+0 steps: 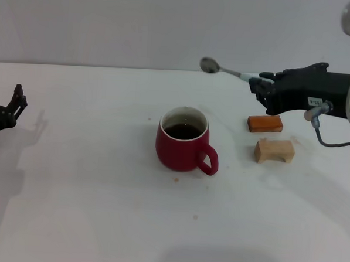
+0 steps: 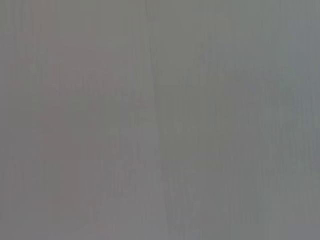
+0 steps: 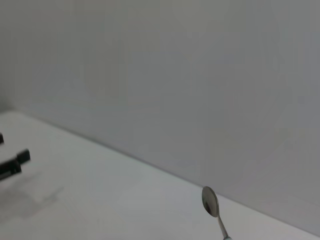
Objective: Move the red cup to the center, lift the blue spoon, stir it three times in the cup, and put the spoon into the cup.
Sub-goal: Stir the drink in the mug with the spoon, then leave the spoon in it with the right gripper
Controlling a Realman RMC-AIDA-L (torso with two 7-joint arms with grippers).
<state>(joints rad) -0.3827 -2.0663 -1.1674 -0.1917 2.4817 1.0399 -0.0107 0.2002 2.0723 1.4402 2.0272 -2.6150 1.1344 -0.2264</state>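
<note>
Right gripper (image 1: 261,84), upper right, clamps the blue spoon (image 1: 225,69) aloft; a thin handle grip could slip before reaching the red cup (image 1: 183,140), splashing liquid. Left gripper (image 1: 17,99) sits parked, open.

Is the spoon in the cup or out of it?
Out. The right pincer holds the spoon in the air, behind and right of the cup, whose dark liquid lies bare.

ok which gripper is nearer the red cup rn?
Right. The right gripper holds the blue spoon raised beyond the red cup, to its right. The left gripper sits at the table's far left edge.
</note>
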